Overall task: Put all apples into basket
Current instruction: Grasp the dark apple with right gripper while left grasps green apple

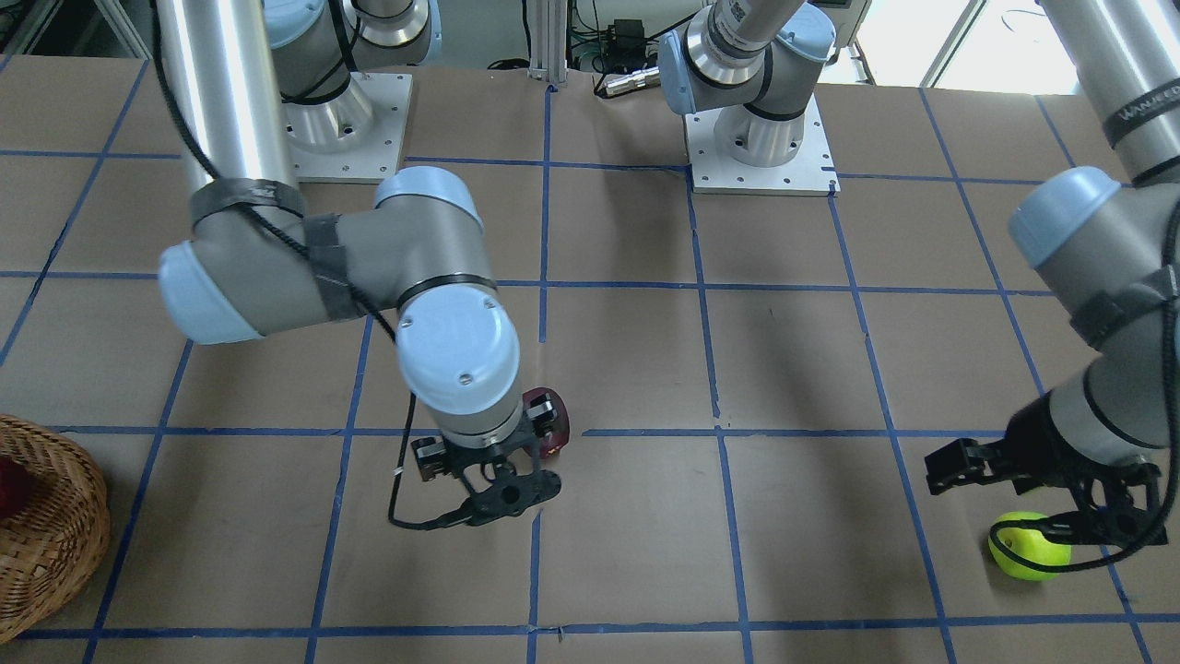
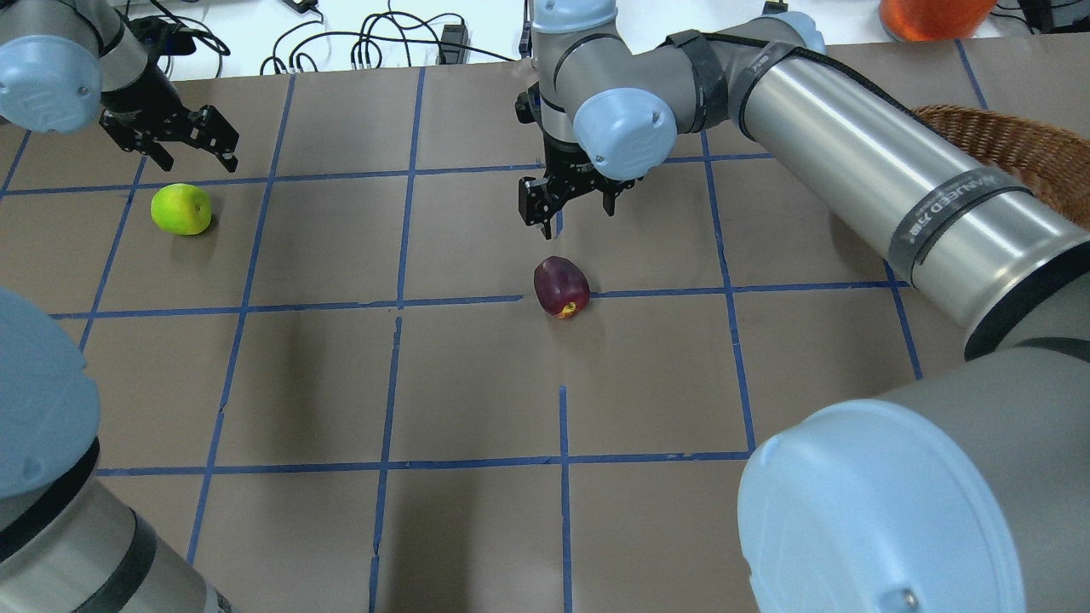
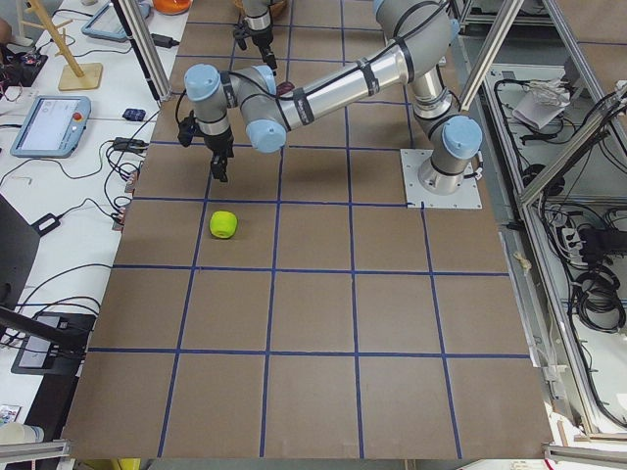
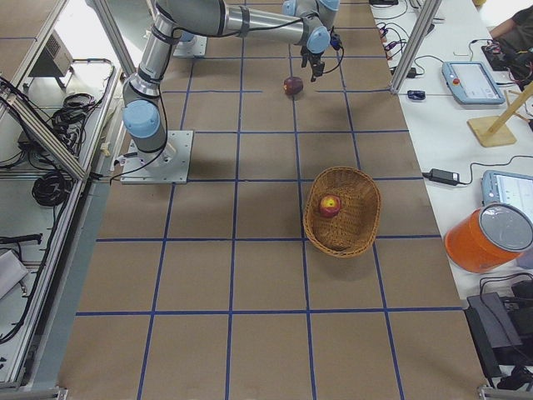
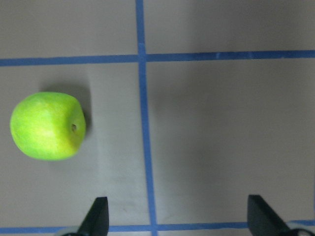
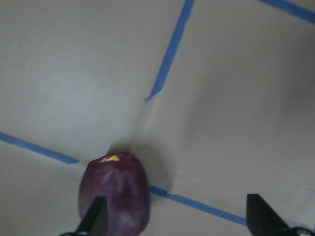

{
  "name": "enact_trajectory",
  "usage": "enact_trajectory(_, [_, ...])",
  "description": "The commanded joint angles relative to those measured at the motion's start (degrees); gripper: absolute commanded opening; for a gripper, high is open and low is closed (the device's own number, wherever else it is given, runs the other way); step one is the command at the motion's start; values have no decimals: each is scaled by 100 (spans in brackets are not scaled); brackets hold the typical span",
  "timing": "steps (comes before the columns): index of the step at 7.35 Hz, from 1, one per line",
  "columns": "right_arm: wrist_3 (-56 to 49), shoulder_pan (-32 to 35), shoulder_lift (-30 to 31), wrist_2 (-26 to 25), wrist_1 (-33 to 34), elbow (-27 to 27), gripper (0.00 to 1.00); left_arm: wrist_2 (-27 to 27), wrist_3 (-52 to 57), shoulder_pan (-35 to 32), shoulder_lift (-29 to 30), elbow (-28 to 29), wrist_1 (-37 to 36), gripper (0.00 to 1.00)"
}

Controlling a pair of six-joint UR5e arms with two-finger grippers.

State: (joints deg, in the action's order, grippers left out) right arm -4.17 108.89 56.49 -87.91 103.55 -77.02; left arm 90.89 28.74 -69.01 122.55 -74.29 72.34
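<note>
The lime green apple (image 2: 181, 209) lies on the table at the far left, also in the left wrist view (image 5: 47, 126). My left gripper (image 2: 197, 157) hovers just short of it, open and empty; the apple sits left of its fingers (image 5: 98, 216). The purple-maroon apple (image 2: 561, 287) lies mid-table. My right gripper (image 2: 568, 211) hangs open above and just beyond it; in the right wrist view the apple (image 6: 117, 192) is by the left finger (image 6: 96, 216). The red apple (image 4: 331, 205) lies inside the wicker basket (image 4: 366, 187) on the far right (image 2: 1013, 153).
Blue tape lines grid the brown table. The two arm bases (image 1: 761, 138) stand at the robot's side. An orange container (image 4: 487, 237) and tablets sit on the side bench beyond the table edge near the basket.
</note>
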Motion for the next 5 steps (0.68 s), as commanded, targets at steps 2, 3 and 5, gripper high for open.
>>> enact_trajectory(2, [100,115,91,202,962,-865,100,-62,1318,519,944,635,-185,100])
enact_trajectory(3, [92,115,73,439,1026,-954,100,-45,1353,528,1085,670,-194,100])
enact_trajectory(5, [100,115,-14,441,1201,-1296,100,8,1397,537,1288,566,-238,100])
